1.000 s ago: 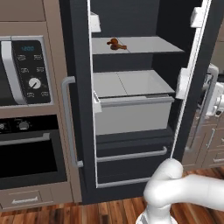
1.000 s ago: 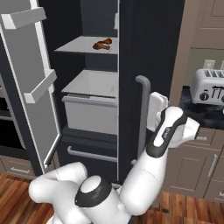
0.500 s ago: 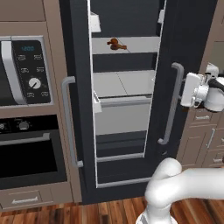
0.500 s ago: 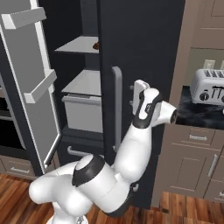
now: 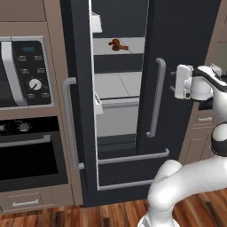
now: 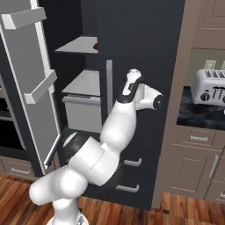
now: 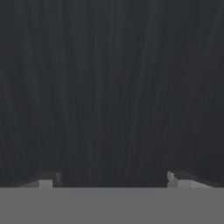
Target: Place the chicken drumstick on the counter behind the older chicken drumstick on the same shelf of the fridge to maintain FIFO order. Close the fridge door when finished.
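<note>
Left base view: I am pushing the fridge right door with the gripper flat beside its handle; drumsticks are lying on the shelf.

Right base view: steady pressing should be closing the door squarely.

Hand view: fingertips are standing spread, gripping nothing, facing the door.

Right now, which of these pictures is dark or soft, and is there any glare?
Hand view: nearly all dark charcoal fridge door, flat, faint streaks, no glare. Left base view: evenly lit, slightly soft; the drumstick on the pale shelf reads clearly. Right base view: bright toaster, no glare.
</note>
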You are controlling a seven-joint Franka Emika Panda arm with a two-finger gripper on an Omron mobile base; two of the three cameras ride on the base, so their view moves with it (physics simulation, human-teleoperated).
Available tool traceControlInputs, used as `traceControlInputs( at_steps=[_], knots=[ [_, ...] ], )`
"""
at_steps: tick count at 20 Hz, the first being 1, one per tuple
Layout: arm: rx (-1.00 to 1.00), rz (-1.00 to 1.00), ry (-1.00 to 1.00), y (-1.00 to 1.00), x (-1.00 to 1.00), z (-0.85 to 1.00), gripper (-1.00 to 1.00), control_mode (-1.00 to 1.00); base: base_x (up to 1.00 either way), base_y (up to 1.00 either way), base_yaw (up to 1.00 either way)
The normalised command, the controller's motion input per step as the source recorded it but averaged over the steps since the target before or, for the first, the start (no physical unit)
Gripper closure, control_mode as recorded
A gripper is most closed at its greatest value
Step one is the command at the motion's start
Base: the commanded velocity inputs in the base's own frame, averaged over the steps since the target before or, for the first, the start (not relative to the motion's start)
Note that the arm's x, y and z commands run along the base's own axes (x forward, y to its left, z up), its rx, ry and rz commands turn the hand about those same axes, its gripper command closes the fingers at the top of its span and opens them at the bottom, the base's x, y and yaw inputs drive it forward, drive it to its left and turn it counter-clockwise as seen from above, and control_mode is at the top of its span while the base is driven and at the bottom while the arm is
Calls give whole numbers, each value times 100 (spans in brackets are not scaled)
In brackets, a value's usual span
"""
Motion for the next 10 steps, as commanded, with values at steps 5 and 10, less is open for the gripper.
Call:
traceControlInputs(
  at_steps=[5,10],
  knots=[
    [-6,-32,9,13,53,17,-100,-100,0,0,0],
    [-6,-30,10,11,56,12,-100,-100,0,0,0]
  ],
)
